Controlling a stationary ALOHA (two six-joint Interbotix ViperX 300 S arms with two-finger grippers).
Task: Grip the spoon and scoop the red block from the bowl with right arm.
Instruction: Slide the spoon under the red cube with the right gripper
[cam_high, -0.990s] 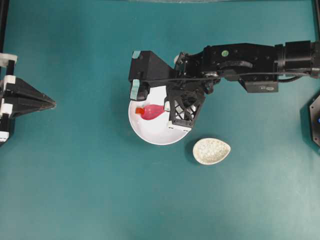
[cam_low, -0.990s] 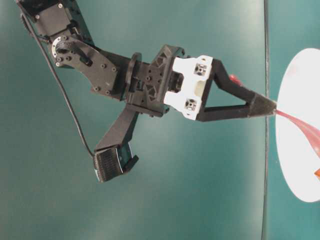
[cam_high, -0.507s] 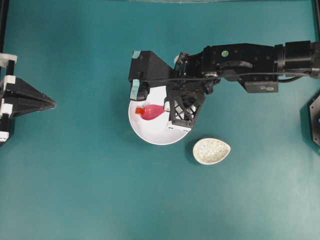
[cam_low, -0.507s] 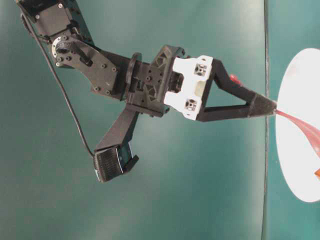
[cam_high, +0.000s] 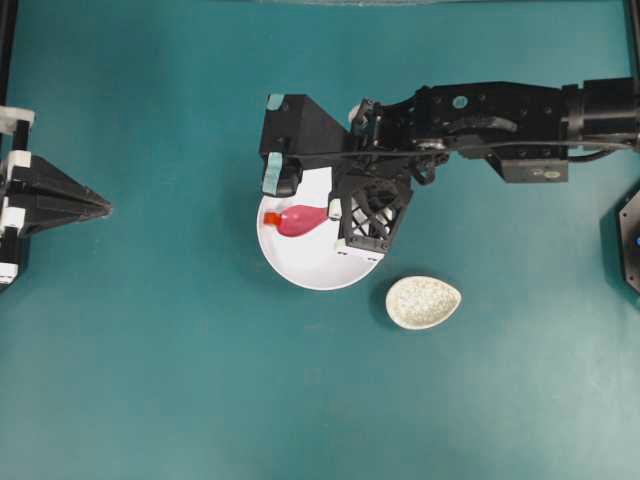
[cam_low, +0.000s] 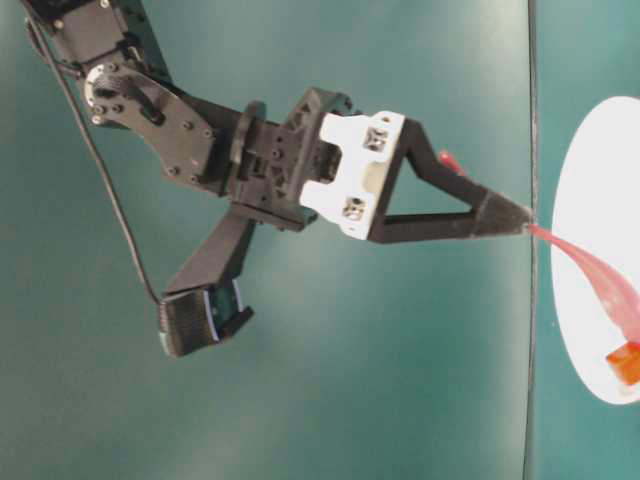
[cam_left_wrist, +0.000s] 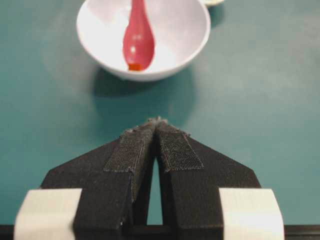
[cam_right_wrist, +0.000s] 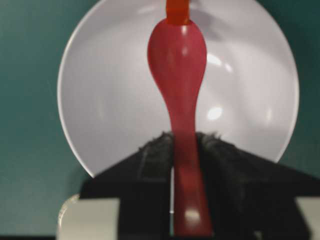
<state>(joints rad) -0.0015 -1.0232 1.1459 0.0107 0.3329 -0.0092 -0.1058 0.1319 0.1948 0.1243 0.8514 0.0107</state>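
At the far left of the overhead view the left arm's black pointed pincer (cam_high: 100, 208) rests over the teal bench (cam_high: 180, 380), its two textured fingers pressed together, well apart from the dishes. Near the middle sits the large round plain white bowl (cam_high: 300, 268), smooth and glossy. Over it lies the glossy pink-magenta soup spoon (cam_high: 302, 220), its long axis running left to right, deep oval scoop pointing left, short thick handle to the right. At the scoop's left tip sits the tiny red-orange cube (cam_high: 271, 217), touching the spoon, over the bowl's left part. The right arm's black pincer (cam_right_wrist: 186, 150) is clamped on the spoon's handle, textured pads on either side. Right of the bowl, just beside it, lies a small speckled grey-white oval dish (cam_high: 423, 302).
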